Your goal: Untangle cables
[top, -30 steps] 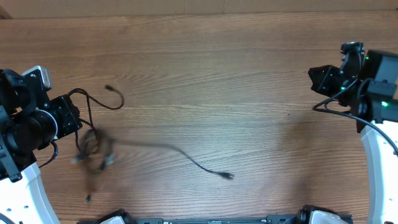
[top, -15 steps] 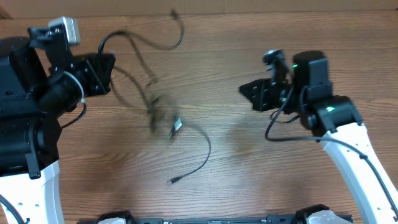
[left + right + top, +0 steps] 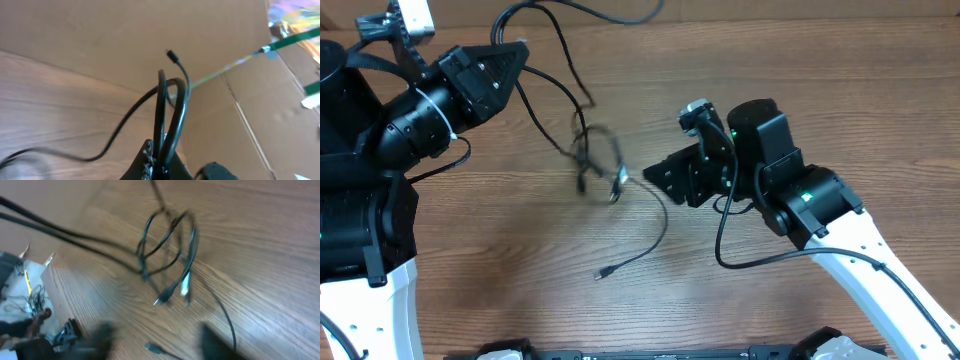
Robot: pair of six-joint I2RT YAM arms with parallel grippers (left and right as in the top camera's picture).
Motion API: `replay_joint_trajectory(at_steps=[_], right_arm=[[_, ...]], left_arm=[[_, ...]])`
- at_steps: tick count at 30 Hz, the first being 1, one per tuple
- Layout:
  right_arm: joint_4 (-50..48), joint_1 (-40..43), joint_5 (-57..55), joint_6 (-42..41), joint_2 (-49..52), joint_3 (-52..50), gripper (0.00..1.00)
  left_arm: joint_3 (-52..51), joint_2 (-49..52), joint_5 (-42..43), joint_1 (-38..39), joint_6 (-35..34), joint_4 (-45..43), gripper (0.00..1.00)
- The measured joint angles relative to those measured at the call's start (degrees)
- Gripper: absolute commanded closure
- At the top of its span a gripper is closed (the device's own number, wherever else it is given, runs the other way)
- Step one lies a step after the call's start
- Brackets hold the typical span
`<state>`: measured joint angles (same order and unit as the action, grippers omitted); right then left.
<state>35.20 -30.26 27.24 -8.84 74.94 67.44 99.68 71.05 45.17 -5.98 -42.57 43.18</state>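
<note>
Our left gripper is clamped on the cables, whose tangle hangs just in front of our empty, parted right gripper, so we should pinch one loose strand beneath the knot and draw it gently sideways.

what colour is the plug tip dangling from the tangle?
Dangling plug tip is silvery, on thin black cables; best in right wrist view.
</note>
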Motion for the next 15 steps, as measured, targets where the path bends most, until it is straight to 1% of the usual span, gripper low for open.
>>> replay_joint_trajectory(at_steps=[7, 12, 15], right_arm=[[-2.23, -2.67, -3.48, 1.44, 2.1, 0.0, 0.27], [-4.79, -4.24, -3.96, 2.14, 6.38, 0.0, 0.28], [-7.72, -5.95, -3.17, 3.69, 7.1, 0.0, 0.28]], left_arm=[[0.0, 0.0, 4.52, 0.0, -3.23, -2.95, 0.96], [0.0, 0.0, 5.66, 0.0, -5.29, -5.81, 0.96], [0.0, 0.0, 5.57, 0.0, -6.34, -6.45, 0.96]])
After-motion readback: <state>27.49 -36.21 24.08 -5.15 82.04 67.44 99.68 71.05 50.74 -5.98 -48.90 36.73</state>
